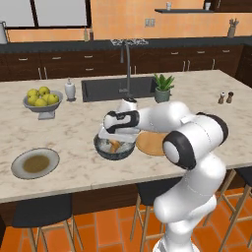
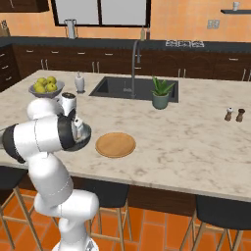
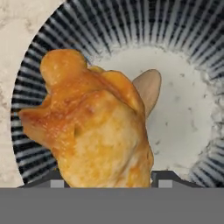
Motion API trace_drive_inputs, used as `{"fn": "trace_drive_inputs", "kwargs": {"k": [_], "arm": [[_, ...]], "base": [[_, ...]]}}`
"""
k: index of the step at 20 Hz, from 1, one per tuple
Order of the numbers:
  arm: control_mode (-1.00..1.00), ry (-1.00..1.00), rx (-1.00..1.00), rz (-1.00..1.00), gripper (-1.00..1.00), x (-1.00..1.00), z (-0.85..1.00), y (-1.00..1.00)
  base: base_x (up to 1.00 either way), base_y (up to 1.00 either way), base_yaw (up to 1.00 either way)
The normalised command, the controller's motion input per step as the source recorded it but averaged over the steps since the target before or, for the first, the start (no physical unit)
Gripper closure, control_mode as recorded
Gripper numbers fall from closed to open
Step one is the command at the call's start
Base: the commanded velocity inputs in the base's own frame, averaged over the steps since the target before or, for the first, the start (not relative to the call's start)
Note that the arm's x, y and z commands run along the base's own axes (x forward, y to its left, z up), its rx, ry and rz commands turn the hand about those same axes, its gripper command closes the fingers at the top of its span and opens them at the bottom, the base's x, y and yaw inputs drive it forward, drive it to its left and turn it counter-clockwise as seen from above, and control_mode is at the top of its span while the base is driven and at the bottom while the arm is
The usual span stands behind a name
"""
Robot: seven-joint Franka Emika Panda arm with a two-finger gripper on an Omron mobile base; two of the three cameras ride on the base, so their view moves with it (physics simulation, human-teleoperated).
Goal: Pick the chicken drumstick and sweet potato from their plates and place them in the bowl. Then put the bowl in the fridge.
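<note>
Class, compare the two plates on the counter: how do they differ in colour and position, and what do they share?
The grey plate has a brownish centre; the tan plate is one even wood-like colour. In the left base view, the grey plate lies well left of the bowl, apart from it, while the tan plate lies just right of the bowl, partly behind the arm. Both are round, flat and hold nothing.

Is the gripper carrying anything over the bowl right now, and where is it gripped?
Yes: the chicken drumstick, held between the jaws by its thick meaty end, over the bowl. The sweet potato already lies inside.
</note>
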Motion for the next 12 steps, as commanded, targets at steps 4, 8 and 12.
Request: {"fn": "trace_drive_inputs", "kwargs": {"k": [4, 8, 12], "arm": [[-1.00, 0.00, -0.11, 0.00, 1.00, 0.90, -0.35, 0.00], [-1.00, 0.00, -0.15, 0.00, 1.00, 0.60, -0.46, 0.21], [-1.00, 0.00, -0.06, 0.00, -1.00, 0.37, -0.20, 0.14]], "base": [[0.00, 0.00, 0.00], [0.00, 0.00, 0.00], [0.00, 0.00, 0.00]]}}
